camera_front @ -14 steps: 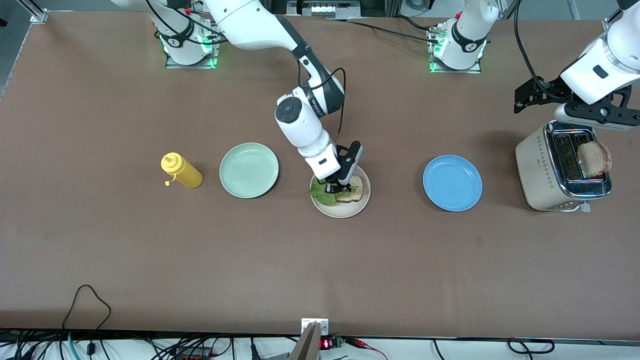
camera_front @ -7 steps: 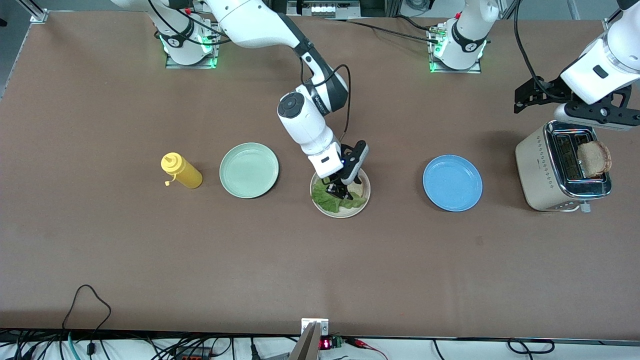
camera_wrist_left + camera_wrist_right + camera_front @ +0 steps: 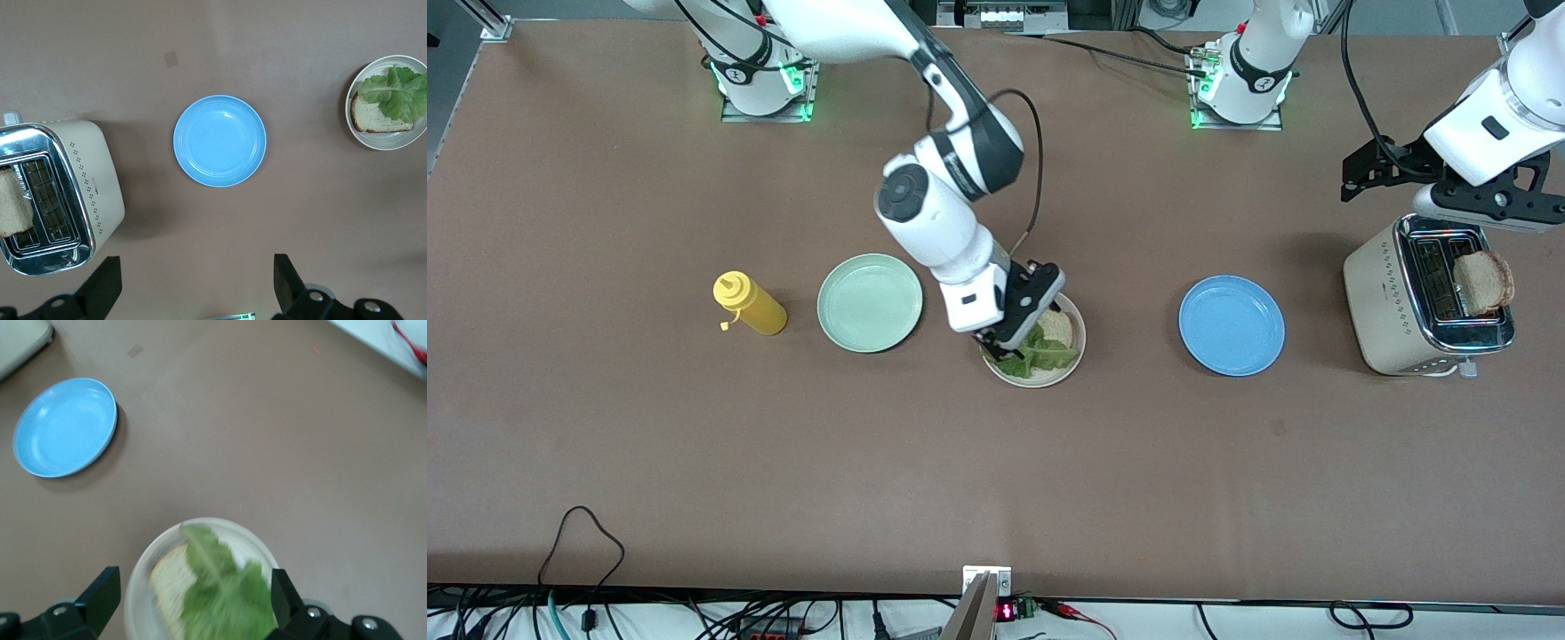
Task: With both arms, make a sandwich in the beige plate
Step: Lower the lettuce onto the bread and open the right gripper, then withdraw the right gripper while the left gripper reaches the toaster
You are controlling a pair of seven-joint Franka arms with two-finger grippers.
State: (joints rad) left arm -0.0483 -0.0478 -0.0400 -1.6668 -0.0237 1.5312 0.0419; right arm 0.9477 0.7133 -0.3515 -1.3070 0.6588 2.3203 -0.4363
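Note:
The beige plate (image 3: pixel 1049 380) sits mid-table and holds one bread slice (image 3: pixel 1057 328) with a green lettuce leaf (image 3: pixel 1040 358) lying partly over it. My right gripper (image 3: pixel 999 341) hovers well above the plate's edge, open and holding nothing. The right wrist view shows the plate (image 3: pixel 143 571), bread (image 3: pixel 166 577) and lettuce (image 3: pixel 224 595) below the right gripper (image 3: pixel 192 600). A second bread slice (image 3: pixel 1483 282) stands in the toaster (image 3: pixel 1392 302). My left gripper (image 3: pixel 1357 178) waits open, high beside the toaster; the left wrist view shows the left gripper (image 3: pixel 197 293) over bare table.
A blue plate (image 3: pixel 1232 325) lies between the beige plate and the toaster. A mint green plate (image 3: pixel 870 302) and a yellow squeeze bottle (image 3: pixel 750 304) lie toward the right arm's end. Cables run along the table edge nearest the front camera.
My right gripper opened and let the lettuce drop onto the bread, then lifted and shifted toward the mint plate. The left arm has not moved.

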